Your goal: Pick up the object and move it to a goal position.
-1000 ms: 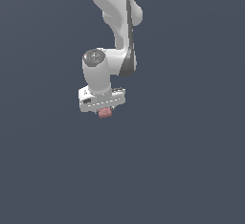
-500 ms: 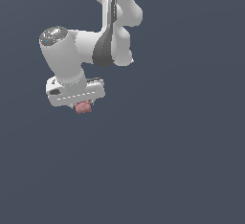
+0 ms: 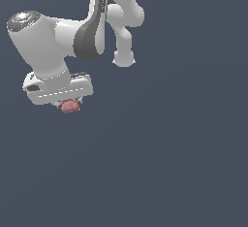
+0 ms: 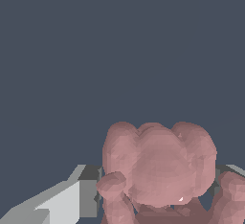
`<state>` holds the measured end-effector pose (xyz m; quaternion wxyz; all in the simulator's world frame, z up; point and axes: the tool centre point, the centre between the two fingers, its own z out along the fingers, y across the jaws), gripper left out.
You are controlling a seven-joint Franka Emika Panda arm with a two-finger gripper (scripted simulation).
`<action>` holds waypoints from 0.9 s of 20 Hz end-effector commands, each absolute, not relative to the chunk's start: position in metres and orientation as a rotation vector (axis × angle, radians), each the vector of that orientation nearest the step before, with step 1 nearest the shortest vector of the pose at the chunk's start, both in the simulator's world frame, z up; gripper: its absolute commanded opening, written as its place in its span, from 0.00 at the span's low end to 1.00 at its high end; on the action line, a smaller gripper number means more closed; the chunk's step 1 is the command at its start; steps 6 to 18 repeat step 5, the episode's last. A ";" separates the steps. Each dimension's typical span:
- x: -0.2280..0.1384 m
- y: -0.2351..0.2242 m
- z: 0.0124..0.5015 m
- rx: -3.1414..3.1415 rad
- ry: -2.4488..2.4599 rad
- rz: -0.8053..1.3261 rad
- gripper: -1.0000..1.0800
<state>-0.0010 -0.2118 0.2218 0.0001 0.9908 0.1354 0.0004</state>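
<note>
Uniform dark blue-grey background fills both views; no surface edge is visible. The object (image 3: 70,106), a lumpy pinkish-red blob, sits directly beneath the white gripper (image 3: 69,104) at the exterior view's left, upper half. In the wrist view the object (image 4: 158,168) lies between the grey fingers (image 4: 86,194), one on each side and touching it, so the gripper is clenched on the object. The white arm (image 3: 58,39) rises from the gripper toward the top of the exterior view.
</note>
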 end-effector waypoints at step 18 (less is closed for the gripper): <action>0.002 -0.218 0.227 3.113 0.427 0.000 0.00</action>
